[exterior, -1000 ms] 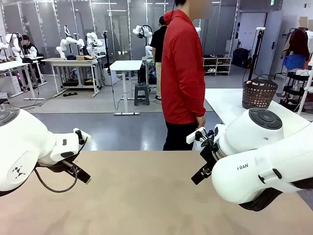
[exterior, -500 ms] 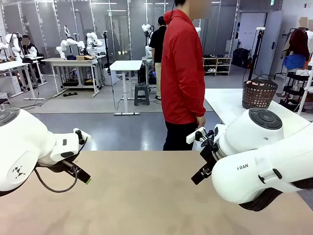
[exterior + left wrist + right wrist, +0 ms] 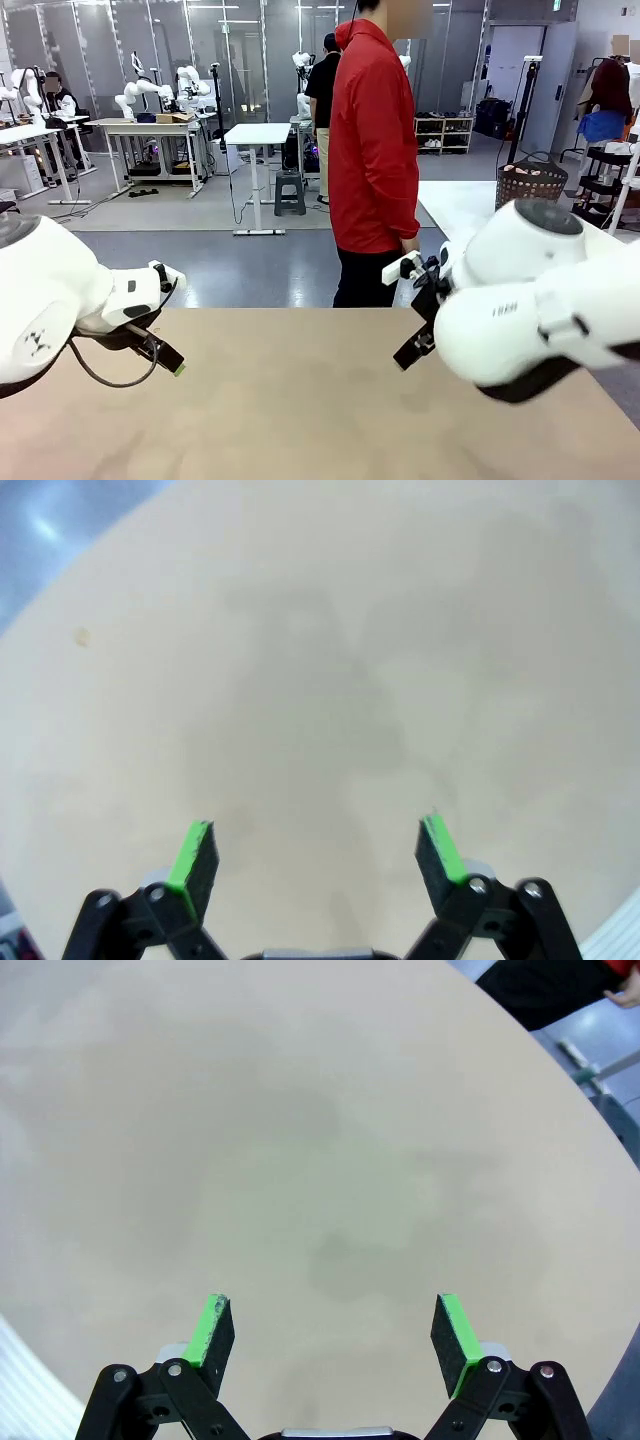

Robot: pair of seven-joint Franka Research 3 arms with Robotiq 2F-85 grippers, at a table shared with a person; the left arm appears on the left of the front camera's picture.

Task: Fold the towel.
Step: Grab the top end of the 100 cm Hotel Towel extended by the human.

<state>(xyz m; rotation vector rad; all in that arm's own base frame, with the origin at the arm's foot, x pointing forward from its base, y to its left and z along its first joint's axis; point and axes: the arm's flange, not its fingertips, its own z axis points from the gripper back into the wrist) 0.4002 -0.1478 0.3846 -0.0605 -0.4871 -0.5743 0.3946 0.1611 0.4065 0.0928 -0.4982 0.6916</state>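
The towel is out of view; the tan table [image 3: 290,400] lies bare in front of me. My left gripper [image 3: 165,358] hangs low over the table's left part. In the left wrist view this left gripper [image 3: 318,850] stands open, its green pads [image 3: 196,852] wide apart over bare tabletop. My right gripper [image 3: 412,350] hovers over the right part. The right wrist view shows the right gripper [image 3: 335,1332] open too, with nothing between its green pads [image 3: 213,1326].
A person in a red jacket [image 3: 373,150] stands side-on at the table's far edge, one hand [image 3: 410,246] hanging down. A dark perforated basket [image 3: 530,188] sits on a white table [image 3: 455,205] at the back right, holding something pale that is too small to make out.
My right arm has lifted and shifted a little, covering more of the basket. The left arm has barely moved. Both grippers stay open.
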